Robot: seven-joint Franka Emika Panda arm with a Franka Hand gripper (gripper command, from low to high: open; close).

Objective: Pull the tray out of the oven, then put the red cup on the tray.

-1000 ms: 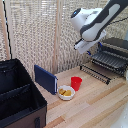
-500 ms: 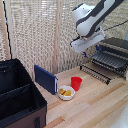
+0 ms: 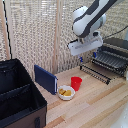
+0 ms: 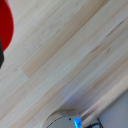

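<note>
The red cup [image 3: 76, 83] stands upright on the wooden table beside a white bowl. At the exterior view's right sits the oven [image 3: 116, 50], its front open. The wire tray [image 3: 107, 61] sticks out of it over the lowered door. My gripper [image 3: 86, 57] hangs open in the air with nothing between its fingers. It is above the table, between the cup and the oven front and well higher than the cup. In the blurred wrist view, part of the red cup [image 4: 5, 25] shows at the picture's edge over bare wood.
A white bowl [image 3: 65, 92] with yellow pieces touches the cup's side. A blue upright slab [image 3: 45, 78] stands behind the bowl. A big black open case [image 3: 17, 97] fills the exterior view's left. A slatted blind backs the table.
The arm has swung away from the oven toward the exterior view's left and dropped a little, closer to above the cup. The cup, bowl and tray stay put.
</note>
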